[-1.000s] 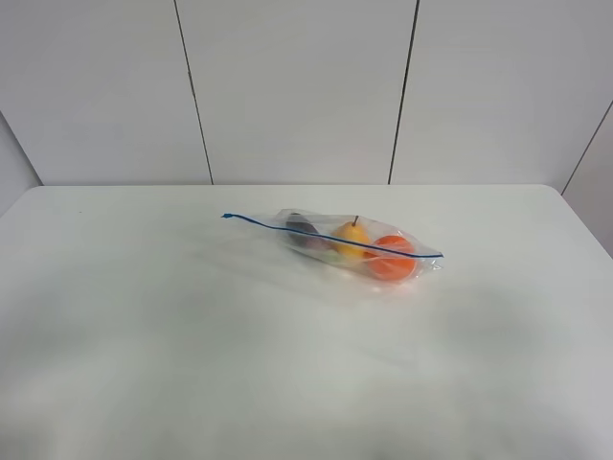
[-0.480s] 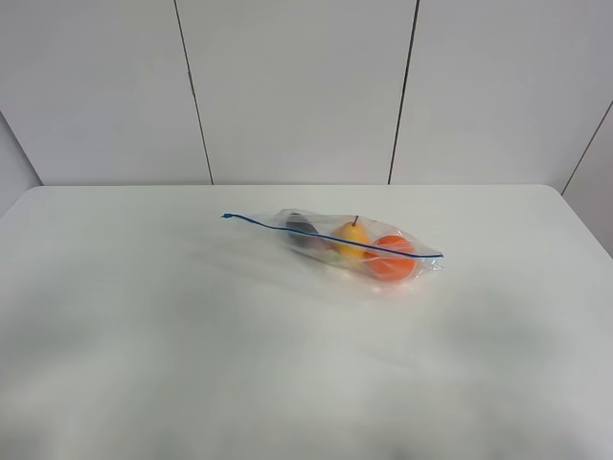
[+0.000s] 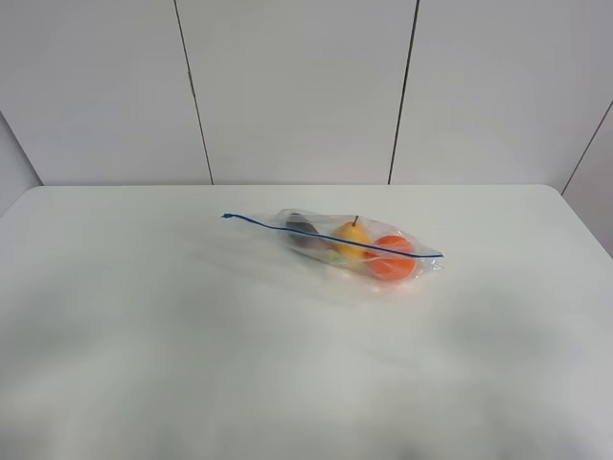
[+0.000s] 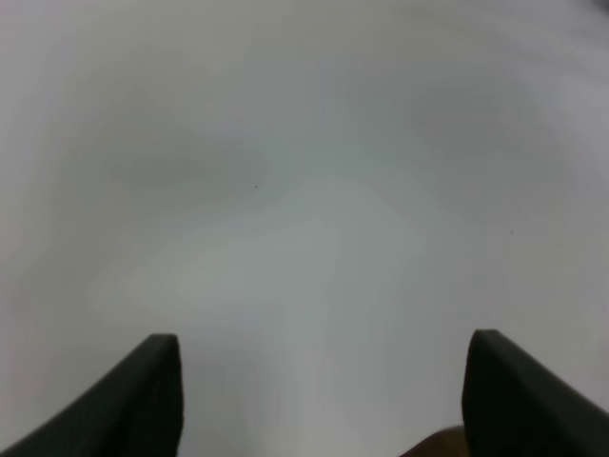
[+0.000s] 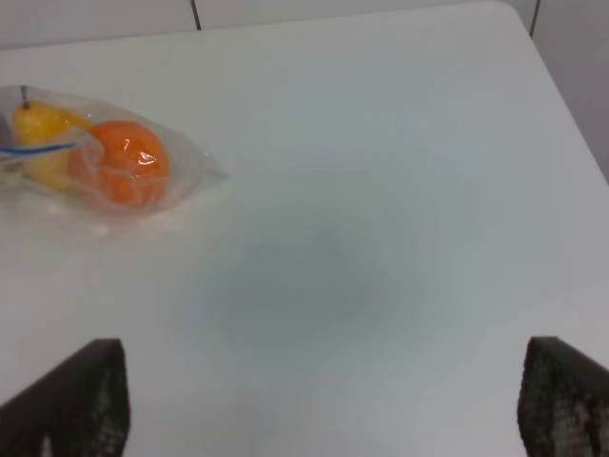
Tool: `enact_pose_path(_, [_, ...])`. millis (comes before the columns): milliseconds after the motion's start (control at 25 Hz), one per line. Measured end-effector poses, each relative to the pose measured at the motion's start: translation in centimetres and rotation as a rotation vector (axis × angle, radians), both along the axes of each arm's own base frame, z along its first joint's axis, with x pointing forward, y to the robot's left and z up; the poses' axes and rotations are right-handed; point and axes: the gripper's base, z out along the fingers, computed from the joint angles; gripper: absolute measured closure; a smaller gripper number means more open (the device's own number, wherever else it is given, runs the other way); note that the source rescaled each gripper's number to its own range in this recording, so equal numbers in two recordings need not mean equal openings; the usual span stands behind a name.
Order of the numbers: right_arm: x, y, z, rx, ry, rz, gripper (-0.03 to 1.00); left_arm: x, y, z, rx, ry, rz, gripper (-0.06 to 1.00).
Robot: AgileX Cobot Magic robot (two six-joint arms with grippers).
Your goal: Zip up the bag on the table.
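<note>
The clear plastic bag lies on the white table, a little right of middle toward the back. A blue zipper strip runs along its top edge. Inside I see a purple eggplant, a yellow fruit and an orange fruit. The right wrist view shows the bag's orange end. My right gripper is open and empty, well short of the bag. My left gripper is open over bare table, with no bag in its view. Neither arm shows in the exterior view.
A grey panelled wall stands behind the table's back edge. The table's rounded right corner shows in the right wrist view.
</note>
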Motion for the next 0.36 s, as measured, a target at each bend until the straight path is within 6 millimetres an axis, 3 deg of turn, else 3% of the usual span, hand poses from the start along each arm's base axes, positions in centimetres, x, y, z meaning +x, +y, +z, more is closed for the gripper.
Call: enact_pose_path(360, [0.00,0.00,0.00,0.001,0.000,0.001,0.02,0.00,0.00,0.00,0.000,0.000,0.000,-0.06])
